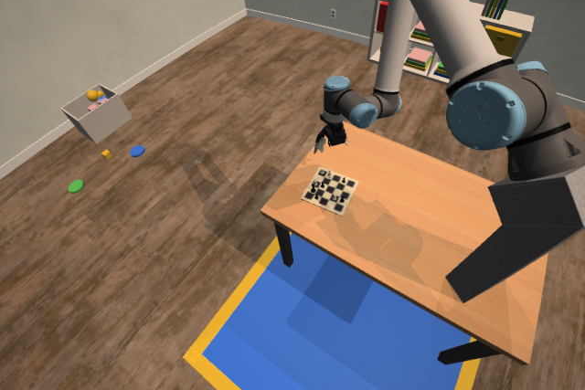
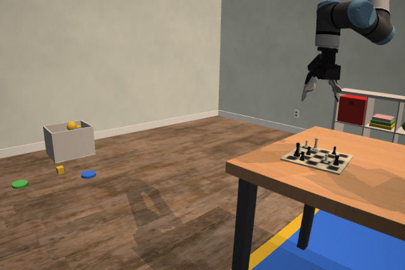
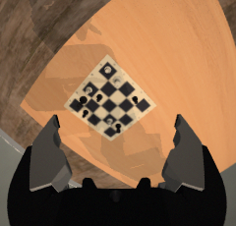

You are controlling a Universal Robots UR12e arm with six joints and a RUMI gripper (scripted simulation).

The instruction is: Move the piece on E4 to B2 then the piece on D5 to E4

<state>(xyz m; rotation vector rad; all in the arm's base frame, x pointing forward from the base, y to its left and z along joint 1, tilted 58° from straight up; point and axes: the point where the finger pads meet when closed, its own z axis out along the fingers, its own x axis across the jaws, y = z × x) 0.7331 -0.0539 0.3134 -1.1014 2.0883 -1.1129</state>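
A small chessboard (image 1: pixel 330 189) lies on the wooden table near its far left corner. It also shows in the exterior view (image 2: pixel 316 159) and in the wrist view (image 3: pixel 110 97). Several black pieces and a few white ones stand upright on it. The square labels are too small to read. My gripper (image 1: pixel 330 140) hangs high above the table, beyond the board's far edge. It also shows in the exterior view (image 2: pixel 321 91) and in the wrist view (image 3: pixel 117 152). It is open and empty, fingers pointing down.
The table edge (image 2: pixel 261 170) lies close to the board on the left. A white shelf with books stands behind the table. A grey box (image 1: pixel 95 111), a yellow cube (image 1: pixel 107 153) and two discs lie on the floor far left.
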